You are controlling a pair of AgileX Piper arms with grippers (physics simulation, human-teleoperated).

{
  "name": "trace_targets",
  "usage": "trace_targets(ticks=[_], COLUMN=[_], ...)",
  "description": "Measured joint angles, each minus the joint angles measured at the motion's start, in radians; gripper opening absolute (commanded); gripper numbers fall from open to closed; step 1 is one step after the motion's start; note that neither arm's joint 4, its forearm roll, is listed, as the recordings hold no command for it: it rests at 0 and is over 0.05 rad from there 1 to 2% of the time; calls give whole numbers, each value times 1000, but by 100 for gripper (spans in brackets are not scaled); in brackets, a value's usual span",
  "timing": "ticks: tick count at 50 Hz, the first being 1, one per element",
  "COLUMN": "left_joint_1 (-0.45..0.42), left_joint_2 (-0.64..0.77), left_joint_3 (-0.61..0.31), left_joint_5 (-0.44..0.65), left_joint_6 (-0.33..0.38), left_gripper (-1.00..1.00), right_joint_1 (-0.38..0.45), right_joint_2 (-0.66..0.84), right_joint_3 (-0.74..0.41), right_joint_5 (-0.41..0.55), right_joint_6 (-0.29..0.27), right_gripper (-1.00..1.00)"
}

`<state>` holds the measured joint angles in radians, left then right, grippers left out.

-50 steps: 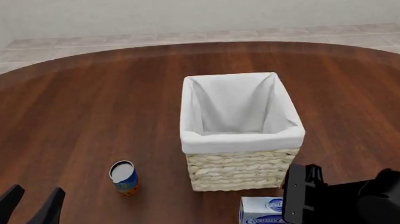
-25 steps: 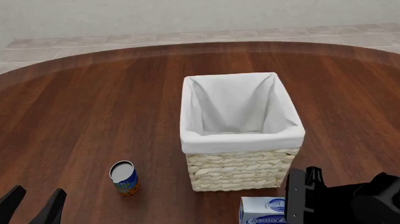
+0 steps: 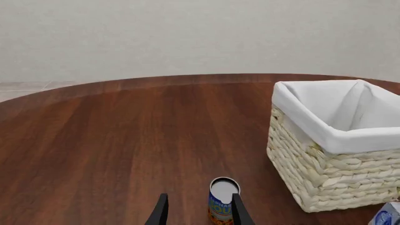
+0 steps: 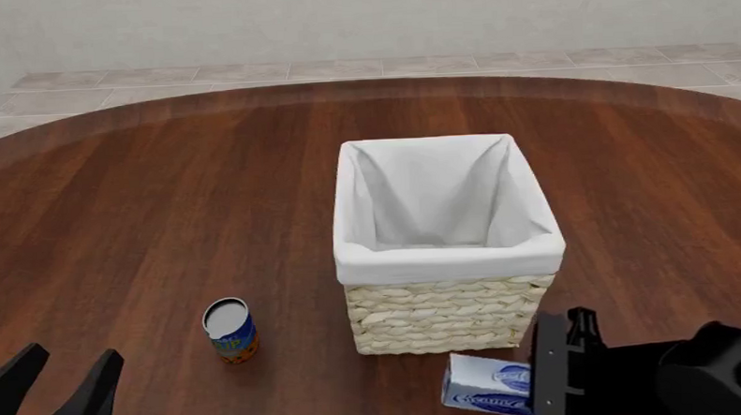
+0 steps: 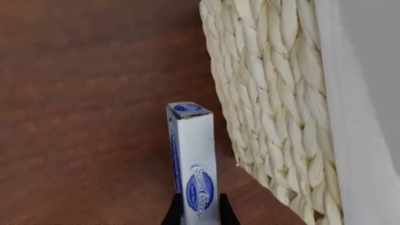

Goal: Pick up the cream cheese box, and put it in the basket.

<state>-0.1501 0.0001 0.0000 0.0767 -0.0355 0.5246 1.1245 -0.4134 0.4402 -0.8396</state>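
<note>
The right hand [image 5: 196,211] clamps the narrow faces of the box [image 4: 489,386], tilted just in front of the basket [image 4: 450,316], so it can clear the rim; the left hand [image 4: 53,390] stands wide, idle, left of the basket.

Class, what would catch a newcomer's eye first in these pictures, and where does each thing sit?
The tall wicker basket with its white liner dominates mid-table. Just in front of it, the right gripper pinches the cream cheese box, tilted. A small blue-orange can stands alone to the basket's left.
</note>
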Motion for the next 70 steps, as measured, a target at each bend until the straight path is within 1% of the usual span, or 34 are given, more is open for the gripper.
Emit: trace_targets(ticks=[13,23,31,40,50,63,70], left_joint_1=[-2,-3,-4,-4,-4,-8,-9], left_joint_2=[0,0,9,21,29,37,51], left_joint_3=[0,0,-62,-97,-69,-30,-15], left_joint_5=[-2,-4,47,68,32,-15,-43], left_joint_6=[1,0,-1,-5,-7,-4,-2], left_gripper=[100,100,100,100,100,100,100], right_joint_1=[-1,19,41,91,143,199,211], right_joint_2=[-85,-163,-222,-270,-314,-360,-366], right_joint_3=[-29,-42,-64,-113,-183,-330,-429], right_joint_5=[65,131,196,274,360,481,535], right_joint_6=[-9,-11,-13,14,41,60,70], right_gripper=[-100,-100,-100,-100,-100,-100,-100])
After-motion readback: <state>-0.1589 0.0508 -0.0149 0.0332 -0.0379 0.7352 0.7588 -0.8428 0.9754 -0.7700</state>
